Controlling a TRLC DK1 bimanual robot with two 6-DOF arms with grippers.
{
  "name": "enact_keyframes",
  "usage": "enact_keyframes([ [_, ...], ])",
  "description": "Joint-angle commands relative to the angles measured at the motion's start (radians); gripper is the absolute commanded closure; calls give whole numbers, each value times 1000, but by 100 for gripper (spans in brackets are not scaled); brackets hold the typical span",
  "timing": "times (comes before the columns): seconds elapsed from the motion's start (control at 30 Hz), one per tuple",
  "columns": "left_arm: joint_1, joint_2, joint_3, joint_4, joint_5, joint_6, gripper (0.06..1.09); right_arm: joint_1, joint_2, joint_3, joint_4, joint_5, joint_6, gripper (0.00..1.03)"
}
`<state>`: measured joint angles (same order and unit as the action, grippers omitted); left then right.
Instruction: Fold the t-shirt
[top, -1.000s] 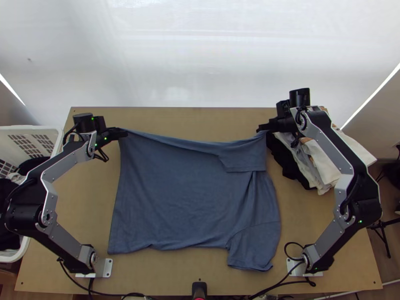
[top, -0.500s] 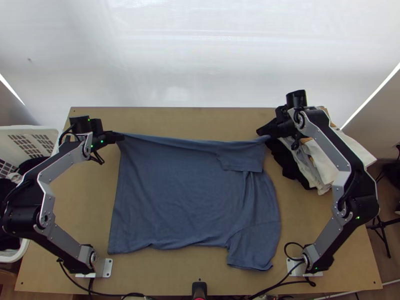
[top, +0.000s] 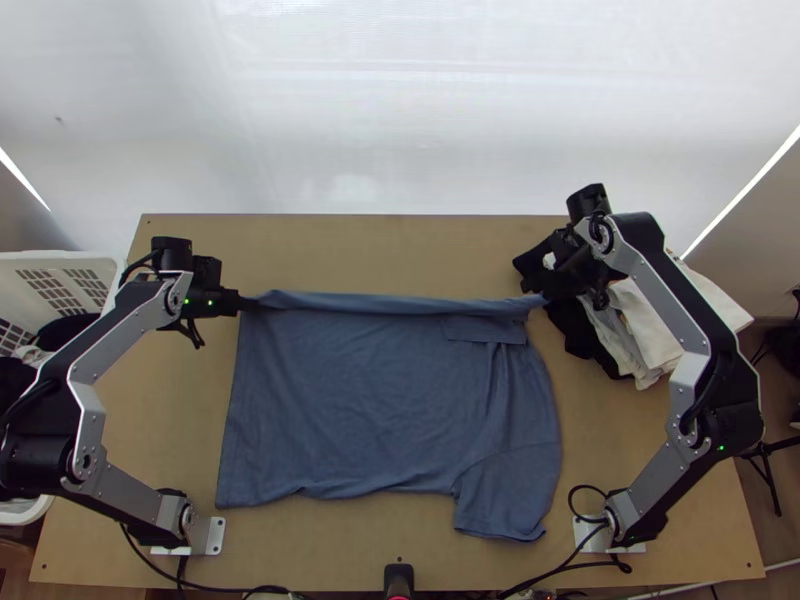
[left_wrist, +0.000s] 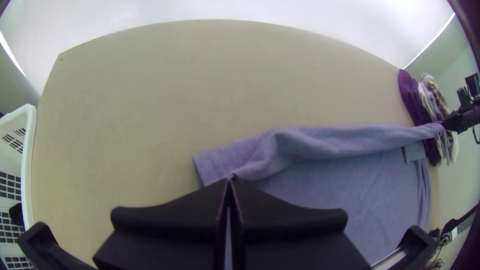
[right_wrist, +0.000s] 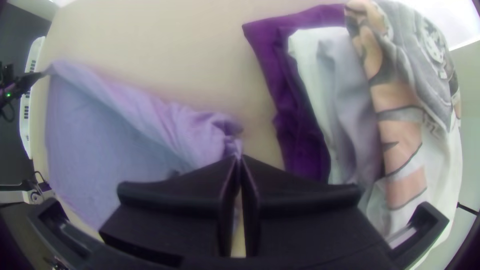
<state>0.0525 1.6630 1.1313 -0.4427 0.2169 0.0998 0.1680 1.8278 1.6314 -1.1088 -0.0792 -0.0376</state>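
Observation:
A blue t-shirt (top: 360, 400) lies spread on the table, its far edge raised in a long fold between the two grippers. At its far left corner, my left gripper (top: 242, 303) is shut on the cloth; in the left wrist view the fingertips of the left gripper (left_wrist: 229, 181) pinch a bit of it. My right gripper (top: 540, 292) holds the far right part of the shirt beside a sleeve, and in the right wrist view the right gripper (right_wrist: 239, 159) is shut on bunched fabric. The other sleeve (top: 500, 495) lies flat toward the near right.
A stack of folded clothes (top: 640, 325) lies at the table's right, under and beside the right arm. A white basket (top: 75, 265) with dark cloth stands off the left edge. Bare table (top: 380, 250) stretches beyond the shirt's far edge.
Both grippers have moved toward the table's near side with the shirt's far edge, which sits lower in the top view. The right gripper has also shifted slightly right.

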Motion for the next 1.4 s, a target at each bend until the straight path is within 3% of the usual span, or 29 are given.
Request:
enact_keyframes([
  [0.0, 27, -23, -4, -111, 26, 87, 105, -7, 4, -16, -92, 2, -4, 100],
  [0.47, 124, -25, -28, -191, 85, 239, 105, -21, 56, -96, -115, 147, 1, 100],
  [0.8, 107, -39, -71, -189, 102, 239, 105, 5, 41, -128, -109, 145, 25, 99],
  [0.87, 106, -45, -80, -160, 119, 230, 105, 8, 28, -137, -103, 145, 31, 80],
  [0.9, 106, -60, -91, -156, 147, 239, 99, 10, 21, -146, -103, 145, 36, 65],
  [1.0, 106, -152, -154, -99, 187, 262, 52, 19, -9, -183, -106, 148, 47, 13],
  [1.03, 106, -178, -180, -53, 194, 264, 27, 28, -21, -196, -112, 150, 45, 3],
  [1.07, 106, -189, -189, -37, 194, 261, 11, 39, -42, -208, -117, 156, 45, 3],
  [1.17, 107, -213, -183, -34, 194, 253, 11, 61, -130, -237, -134, 156, 65, 4],
  [1.37, 125, -267, -127, -111, 214, 210, 11, 134, -352, -335, -217, 156, 191, 5],
])
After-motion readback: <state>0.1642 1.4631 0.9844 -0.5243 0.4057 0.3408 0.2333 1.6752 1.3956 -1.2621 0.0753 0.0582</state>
